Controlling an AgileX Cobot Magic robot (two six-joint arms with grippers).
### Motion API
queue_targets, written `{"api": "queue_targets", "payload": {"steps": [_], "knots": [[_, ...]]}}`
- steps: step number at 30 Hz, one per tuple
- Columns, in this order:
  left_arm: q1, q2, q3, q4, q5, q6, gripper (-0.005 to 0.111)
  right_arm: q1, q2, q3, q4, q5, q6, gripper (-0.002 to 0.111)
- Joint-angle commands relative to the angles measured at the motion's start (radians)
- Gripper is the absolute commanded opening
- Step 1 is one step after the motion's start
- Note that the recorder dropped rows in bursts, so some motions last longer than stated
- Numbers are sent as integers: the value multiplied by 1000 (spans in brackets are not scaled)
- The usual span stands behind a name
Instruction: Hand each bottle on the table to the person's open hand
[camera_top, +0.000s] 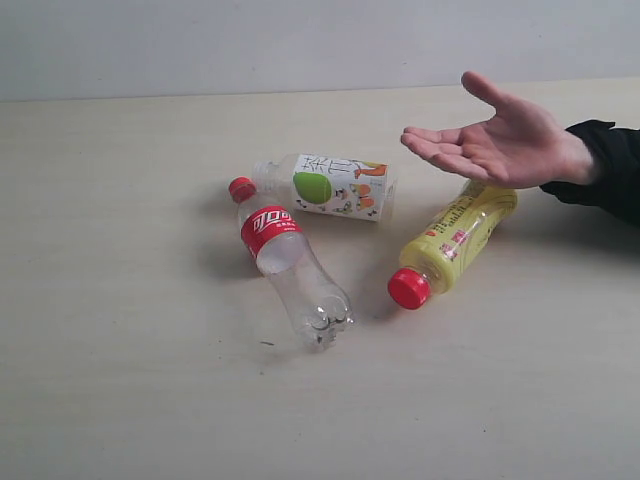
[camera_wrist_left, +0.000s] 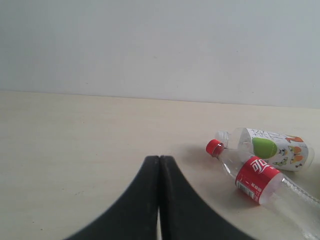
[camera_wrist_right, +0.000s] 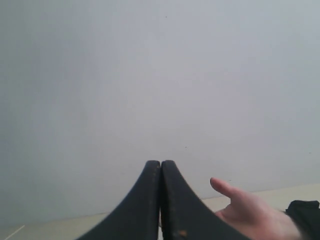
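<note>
Evidently the first pick has not yet begun: three bottles lie on their sides on the table (camera_top: 120, 300), none gripped. The hand (camera_top: 500, 140) hovers open, palm up. The yellow bottle (camera_top: 455, 240) lies partly under the hand, the apple bottle (camera_top: 335, 187) near its fingertips, and the clear bottle (camera_top: 290, 262) farther from the hand, its cap just beside the apple bottle's neck. The left gripper (camera_wrist_left: 159, 159) faces those two bottles with jaws pressed together and empty; the right gripper (camera_wrist_right: 160, 162), likewise together and empty, faces the hand. Next, I judge, one gripper must spread its jaws, straddle a bottle's body, clamp, lift and carry it to the palm; a round bottle may roll.
</note>
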Motion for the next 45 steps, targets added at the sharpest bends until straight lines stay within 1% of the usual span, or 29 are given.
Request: {"api": "queue_targets", "payload": {"steps": [1,6,14,23,30,32,36,37,38,39,42,45], "knots": [[-6,-6,1,-3,-2,1,0,-1,64,-34,-25,-21,15,0],[-6,-6,1,-3,-2,1,0,-1,254,-114,-35,-51,15,0],[-6,-6,1,-3,-2,1,0,-1,544,-275,-184,-67,50,0],[-6,-6,1,-3,-2,1,0,-1,770,-452,-474,-54,63,0],[-6,-6,1,-3,-2,1,0,-1,937,-543,-705,-98,154,0],[-6,-6,1,-3,-2,1,0,-1,978,-571,-826,-167,218,0],[-6,-6,1,-3,-2,1,0,-1,1073,-675,-1213,-407,358,0],[-6,-6,1,-3,-2,1,0,-1,1103,-711,-1276,-468,388,0],[-6,-6,1,-3,-2,1,0,-1,1126,-740,-1276,-499,404,0],[-6,-6,1,-3,-2,1,0,-1,1138,-757,-1276,-501,395,0],[-6,-6,1,-3,-2,1,0,-1,1166,-785,-1276,-435,266,0],[-6,-6,1,-3,-2,1,0,33,1190,-802,-1276,-276,177,0]]}}
